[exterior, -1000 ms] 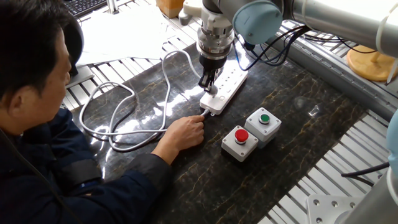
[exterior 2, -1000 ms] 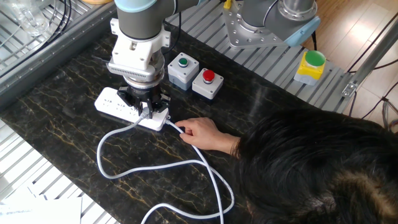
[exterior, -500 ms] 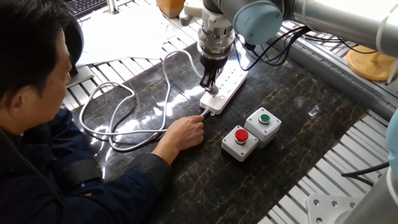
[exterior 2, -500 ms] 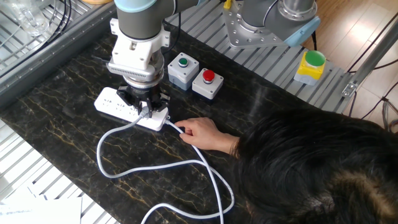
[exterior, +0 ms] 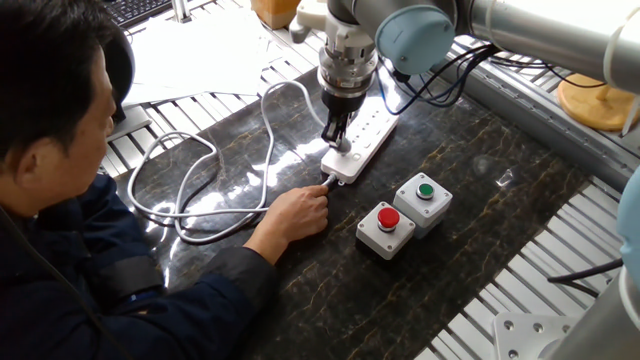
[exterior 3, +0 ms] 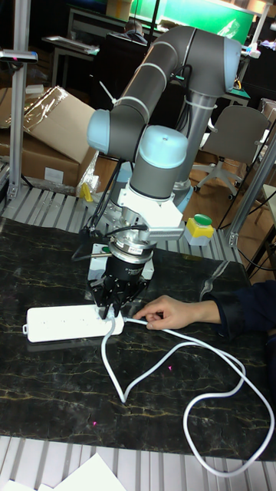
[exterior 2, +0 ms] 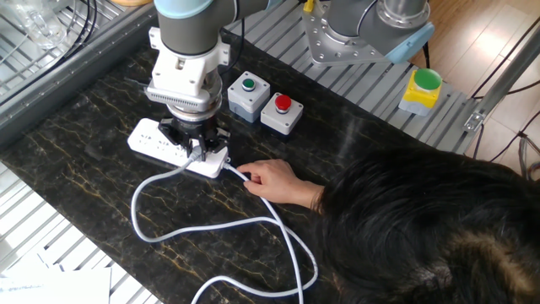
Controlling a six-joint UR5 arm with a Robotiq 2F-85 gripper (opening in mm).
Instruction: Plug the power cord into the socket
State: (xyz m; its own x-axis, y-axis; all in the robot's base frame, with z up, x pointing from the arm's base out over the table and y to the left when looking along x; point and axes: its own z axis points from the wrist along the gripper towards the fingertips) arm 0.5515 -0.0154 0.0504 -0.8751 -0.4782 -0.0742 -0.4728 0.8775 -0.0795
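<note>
One step left, I'd say: gripper (exterior: 338, 136) pinches the plug (exterior 2: 197, 154) right over the socket (exterior: 343, 160) at the strip (exterior 3: 61, 322)'s hand-side end, seating not confirmable, cord (exterior 2: 169, 232) looping toward the table edge.

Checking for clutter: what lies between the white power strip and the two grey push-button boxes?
Only bare dark marble tabletop separates the white power strip from the grey push-button boxes, clearest in one fixed view.
</note>
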